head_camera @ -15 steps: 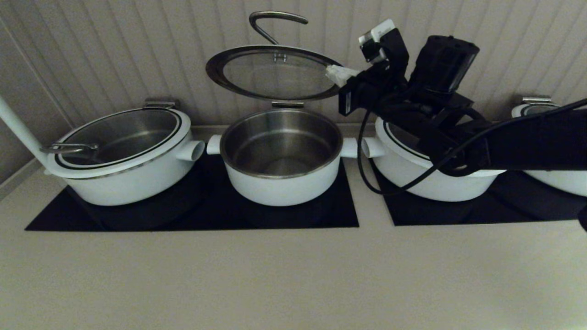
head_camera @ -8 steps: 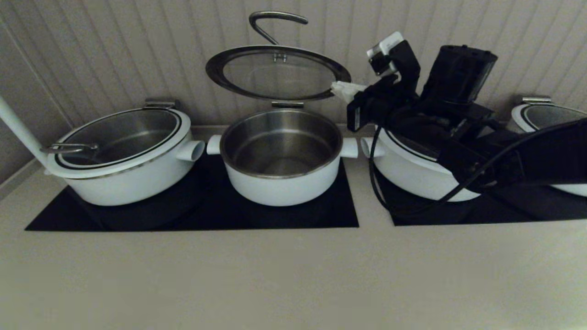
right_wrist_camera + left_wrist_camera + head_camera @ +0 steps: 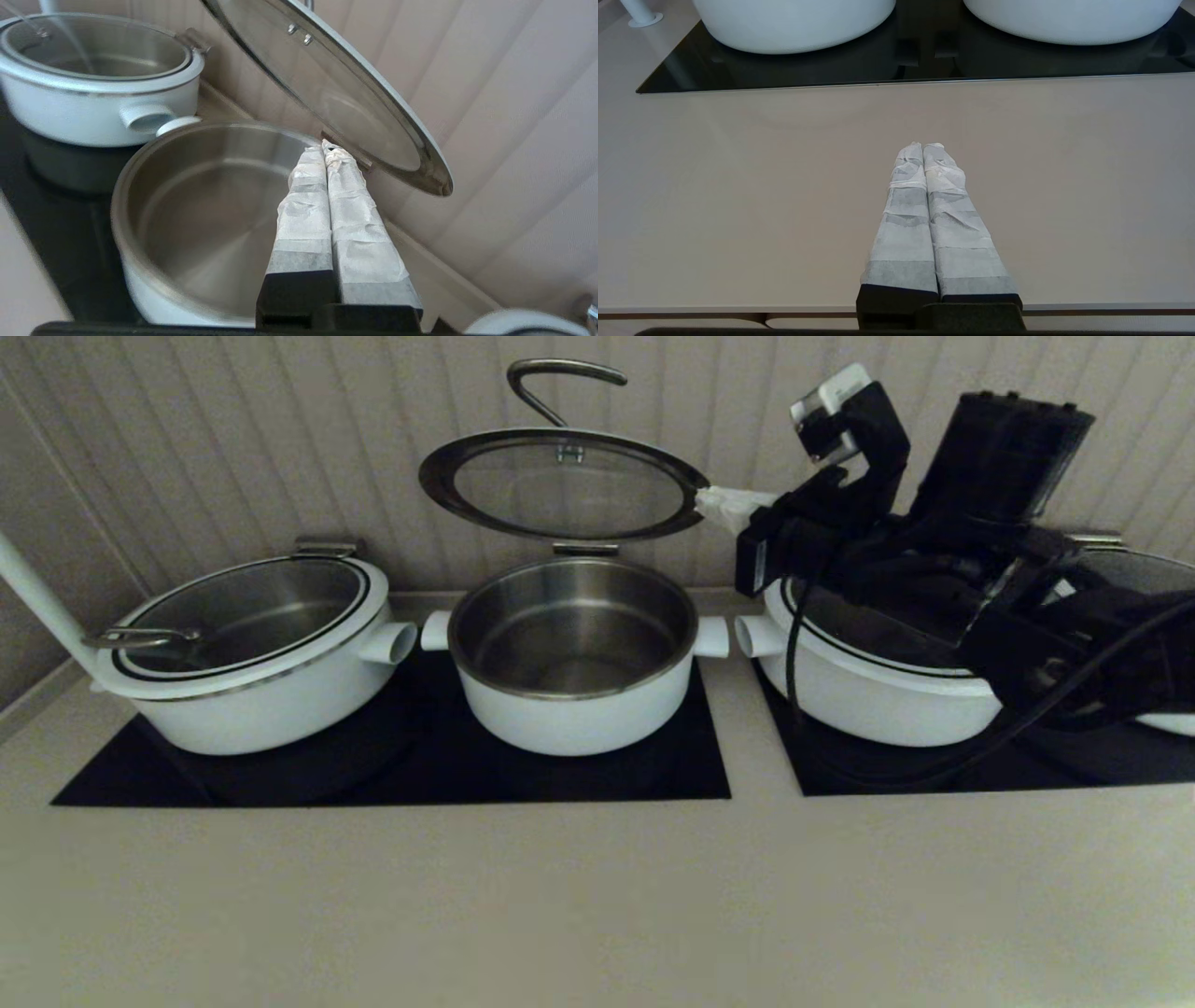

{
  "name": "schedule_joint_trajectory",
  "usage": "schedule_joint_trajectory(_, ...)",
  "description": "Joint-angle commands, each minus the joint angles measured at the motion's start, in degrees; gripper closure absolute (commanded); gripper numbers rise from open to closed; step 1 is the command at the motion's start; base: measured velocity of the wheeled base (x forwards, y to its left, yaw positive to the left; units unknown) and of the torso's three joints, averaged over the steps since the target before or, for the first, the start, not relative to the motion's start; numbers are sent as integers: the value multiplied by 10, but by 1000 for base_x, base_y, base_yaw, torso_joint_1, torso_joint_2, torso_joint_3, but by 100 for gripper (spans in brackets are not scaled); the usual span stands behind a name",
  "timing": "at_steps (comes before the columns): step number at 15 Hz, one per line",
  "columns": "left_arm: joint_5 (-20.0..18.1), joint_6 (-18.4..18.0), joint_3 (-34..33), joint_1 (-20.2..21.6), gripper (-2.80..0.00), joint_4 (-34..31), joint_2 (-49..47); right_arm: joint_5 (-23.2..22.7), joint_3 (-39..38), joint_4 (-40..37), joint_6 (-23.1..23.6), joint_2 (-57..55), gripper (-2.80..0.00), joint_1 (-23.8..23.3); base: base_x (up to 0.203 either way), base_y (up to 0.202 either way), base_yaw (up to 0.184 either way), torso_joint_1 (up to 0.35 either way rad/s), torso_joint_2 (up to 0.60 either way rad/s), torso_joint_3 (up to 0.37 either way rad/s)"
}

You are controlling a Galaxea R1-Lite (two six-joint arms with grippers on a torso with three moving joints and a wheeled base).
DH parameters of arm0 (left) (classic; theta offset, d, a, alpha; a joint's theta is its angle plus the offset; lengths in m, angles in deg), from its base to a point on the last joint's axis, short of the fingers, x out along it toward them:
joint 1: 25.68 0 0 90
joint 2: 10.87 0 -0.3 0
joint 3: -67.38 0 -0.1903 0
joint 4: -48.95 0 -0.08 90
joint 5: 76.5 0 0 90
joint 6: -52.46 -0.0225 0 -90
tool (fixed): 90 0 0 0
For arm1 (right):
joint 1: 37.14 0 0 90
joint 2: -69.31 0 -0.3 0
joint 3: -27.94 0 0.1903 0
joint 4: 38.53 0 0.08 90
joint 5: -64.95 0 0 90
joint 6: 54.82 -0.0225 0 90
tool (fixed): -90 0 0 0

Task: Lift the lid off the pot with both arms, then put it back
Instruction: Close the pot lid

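The lid (image 3: 560,485) stands tilted up behind the pot (image 3: 571,653), its steel bar handle toward the wall. The pot is open and its steel inside is empty. My right gripper (image 3: 721,504) is shut and empty. Its white-wrapped tips are just beside the lid's right rim, and I cannot tell whether they touch it. In the right wrist view the gripper (image 3: 326,148) points under the raised lid (image 3: 336,93), over the pot's (image 3: 201,210) far rim. My left gripper (image 3: 923,147) is shut and empty, parked low over the counter's front edge, out of the head view.
A wider white pot with a glass lid (image 3: 252,653) stands left of the pot, and another (image 3: 868,681) stands right, under my right arm. A further pot (image 3: 1158,579) is at far right. Black cooktops (image 3: 392,775) lie beneath. A white pole (image 3: 37,607) and the ribbed wall stand behind.
My right arm has moved right. Its shut tips have come off the lid's right rim to just beside it. The lid and the pot have not moved.
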Motion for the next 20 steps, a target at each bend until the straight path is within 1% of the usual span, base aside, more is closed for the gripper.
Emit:
schedule_joint_trajectory(1,0,0,0,0,0,0,0,-6,1,-38,1,35,0,-3,0,0,0,0,0,0)
schedule_joint_trajectory(3,0,0,0,0,0,0,0,-11,10,-89,1,54,0,-9,0,0,0,0,0,0)
schedule_joint_trajectory(6,0,0,0,0,0,0,0,-40,32,-175,1,88,0,-35,0,0,0,0,0,0)
schedule_joint_trajectory(8,0,0,0,0,0,0,0,-57,74,-236,1,97,0,-53,0,0,0,0,0,0)
schedule_joint_trajectory(11,0,0,0,0,0,0,0,-131,172,-339,3,92,0,-91,0,0,0,0,0,0)
schedule_joint_trajectory(13,0,0,0,0,0,0,0,-182,246,-405,3,74,0,-100,0,0,0,0,0,0)
schedule_joint_trajectory(14,0,0,0,0,0,0,0,-217,280,-434,3,58,0,-102,0,0,0,0,0,0)
schedule_joint_trajectory(15,0,0,0,0,0,0,0,-268,303,-456,4,40,0,-103,0,0,0,0,0,0)
schedule_joint_trajectory(17,0,0,0,0,0,0,0,-340,320,-471,4,11,0,-103,0,0,0,0,0,0)
schedule_joint_trajectory(18,0,0,0,0,0,0,0,-352,327,-472,4,-1,0,-103,0,0,0,0,0,0)
schedule_joint_trajectory(20,0,0,0,0,0,0,0,-357,355,-474,3,-31,0,-104,0,0,0,0,0,0)
